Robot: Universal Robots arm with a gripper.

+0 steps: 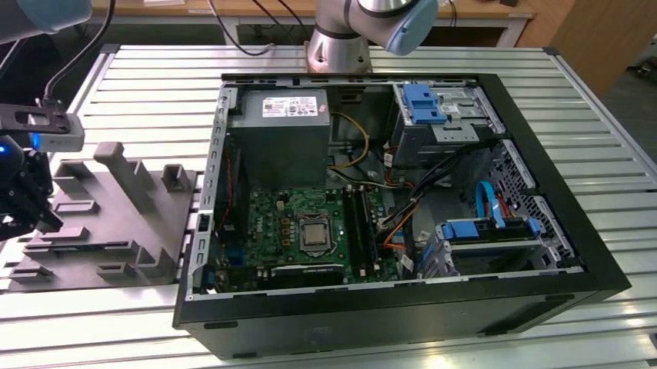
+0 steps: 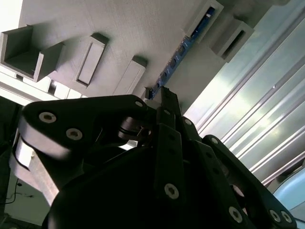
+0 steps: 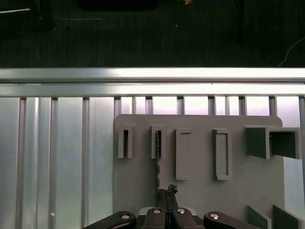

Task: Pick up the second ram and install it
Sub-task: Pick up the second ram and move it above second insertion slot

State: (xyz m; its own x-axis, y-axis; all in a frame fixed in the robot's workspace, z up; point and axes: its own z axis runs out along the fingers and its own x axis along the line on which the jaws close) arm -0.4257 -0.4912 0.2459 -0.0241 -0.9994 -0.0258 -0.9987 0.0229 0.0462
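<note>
The second ram [image 3: 157, 157] is a thin dark stick standing on edge in a slot of the grey holder block [image 3: 200, 191]. The second wrist view shows it as a bluish strip [image 2: 183, 47] running away from the fingertips. My black gripper [image 3: 167, 193] hangs above the block, at the near end of the stick, and its fingers are pressed together with nothing seen between them. In the second wrist view the gripper [image 2: 164, 93] meets the stick's near end. The exterior view has the gripper [image 1: 41, 219] over the holder block [image 1: 123, 231], at that view's far left.
An open computer case [image 1: 411, 307] lies on the slatted metal table [image 1: 575, 84], to the exterior view's right of the block. Inside are the green motherboard [image 1: 298, 231] with its long dark slots [image 1: 359, 219], a power supply [image 1: 277, 127], drive bays and loose cables [image 1: 395, 223].
</note>
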